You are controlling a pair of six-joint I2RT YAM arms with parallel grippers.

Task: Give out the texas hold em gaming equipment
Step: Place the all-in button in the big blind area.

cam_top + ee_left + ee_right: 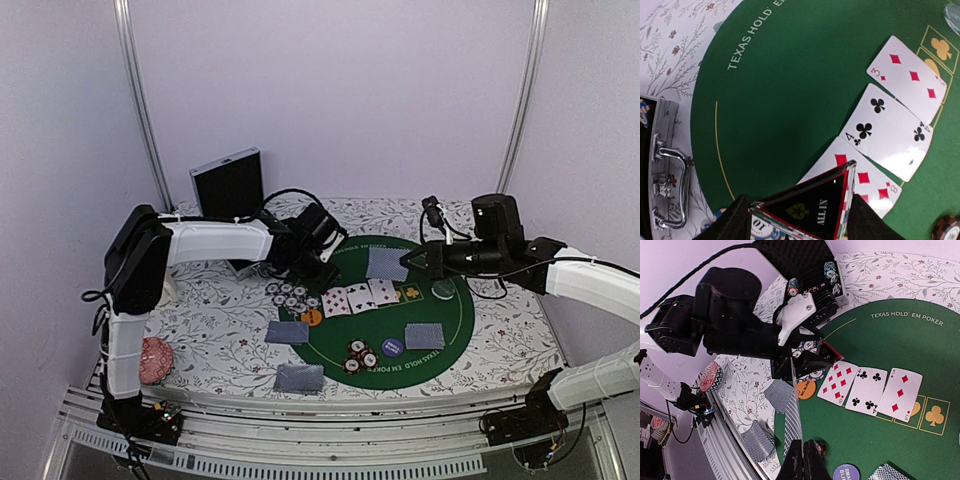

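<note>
In the left wrist view the left gripper [799, 202] ran off the bottom edge, taking a corner of the black ALL IN marker [812, 212] it pinched. That marker hid part of the eight of diamonds [875, 187] and most of the poker chips [760, 225] below. The pale-green button [954, 15] was blurred and cropped at the top right, the metal case [665, 165] cut at the left. The playing card [793, 410] in the right gripper [802, 446] showed almost edge-on, its face unseen; the purple button [846, 473] was cropped below.
</note>
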